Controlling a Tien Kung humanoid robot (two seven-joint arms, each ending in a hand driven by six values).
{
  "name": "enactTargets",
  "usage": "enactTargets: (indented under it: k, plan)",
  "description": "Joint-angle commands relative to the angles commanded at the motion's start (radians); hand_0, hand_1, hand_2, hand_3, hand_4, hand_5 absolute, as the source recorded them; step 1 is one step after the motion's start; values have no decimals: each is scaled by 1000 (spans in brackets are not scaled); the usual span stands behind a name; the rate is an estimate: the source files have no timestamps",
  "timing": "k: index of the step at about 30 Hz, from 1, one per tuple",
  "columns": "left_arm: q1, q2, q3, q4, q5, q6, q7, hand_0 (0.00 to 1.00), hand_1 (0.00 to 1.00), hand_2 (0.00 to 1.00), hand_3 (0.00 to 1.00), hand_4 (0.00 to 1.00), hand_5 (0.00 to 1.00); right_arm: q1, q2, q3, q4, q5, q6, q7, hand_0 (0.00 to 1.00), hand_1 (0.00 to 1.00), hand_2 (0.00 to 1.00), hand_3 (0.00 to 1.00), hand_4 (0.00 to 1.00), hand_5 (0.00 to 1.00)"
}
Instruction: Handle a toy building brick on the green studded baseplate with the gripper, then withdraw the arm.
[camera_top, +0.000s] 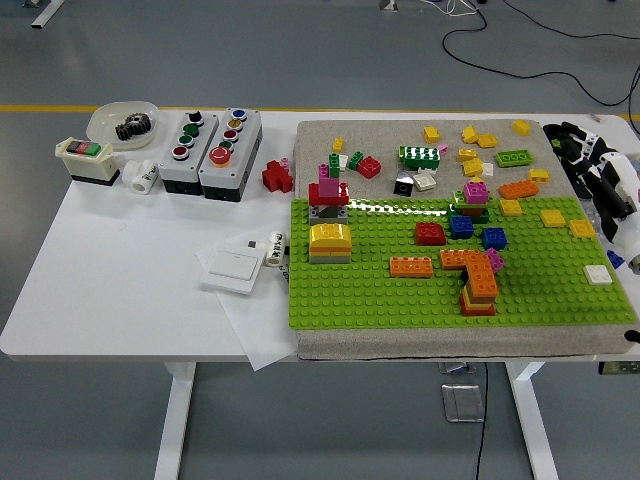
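The green studded baseplate (400, 300) lies on a grey mat at the table's right. On it stand a yellow rounded brick (330, 240), a red and pink tower (328, 190), a red brick (430, 233), two blue bricks (462, 225), an orange flat brick (384, 266), an orange stack (478, 285) and a white brick (598, 274). My right hand (585, 155) rests at the right edge, beside the mat and off the plate. Its fingers (570, 140) are relaxed and hold nothing. The left arm is out of view.
Several loose bricks lie on the grey mat (380, 135) behind the plate. To the left are two button boxes (210, 140), a switch box (88, 160), a bowl with a gear (125, 122), a red piece (277, 177), a white wall switch (222, 268) and a paper sheet (255, 330).
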Motion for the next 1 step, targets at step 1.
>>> enactTargets:
  k: [1]
  plan:
    - [0, 0, 0, 0, 0, 0, 0, 422, 464, 500, 595, 616, 764, 0, 0, 1, -1, 2, 3, 0, 944, 861, 892, 905, 998, 777]
